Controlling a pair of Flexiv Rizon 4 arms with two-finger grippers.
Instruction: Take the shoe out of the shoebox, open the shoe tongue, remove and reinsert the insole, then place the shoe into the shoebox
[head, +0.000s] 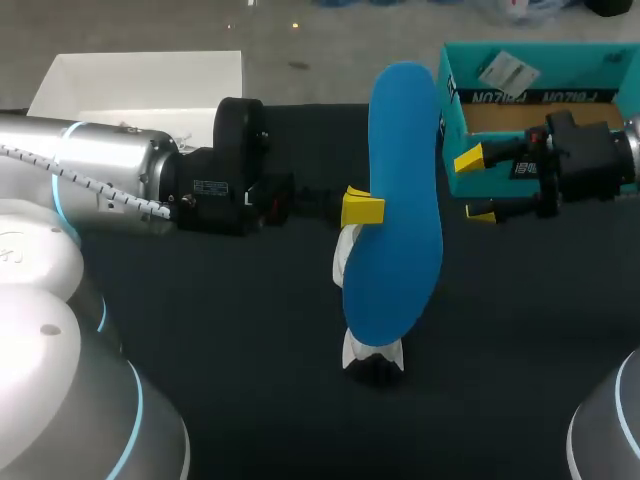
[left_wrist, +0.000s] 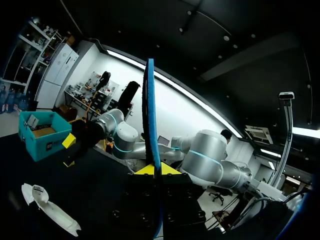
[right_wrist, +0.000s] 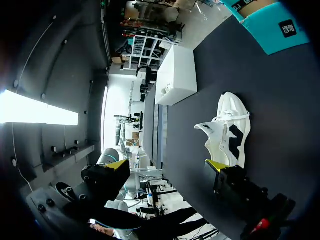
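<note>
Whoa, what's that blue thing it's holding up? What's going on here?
The left tool has a blue insole pinched between its fingers and holds it on edge in the air, above a white shoe lying on the black table. So the insole is out of the shoe. The right tool is open and holds nothing; it sits beside the teal shoebox at the table's far right. The shoe is not in the box.

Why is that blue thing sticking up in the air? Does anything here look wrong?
The blue insole stands on edge, gripped in the left tool, out of the white shoe that lies on the table below. It looks odd, but nothing appears spilled or damaged.
</note>
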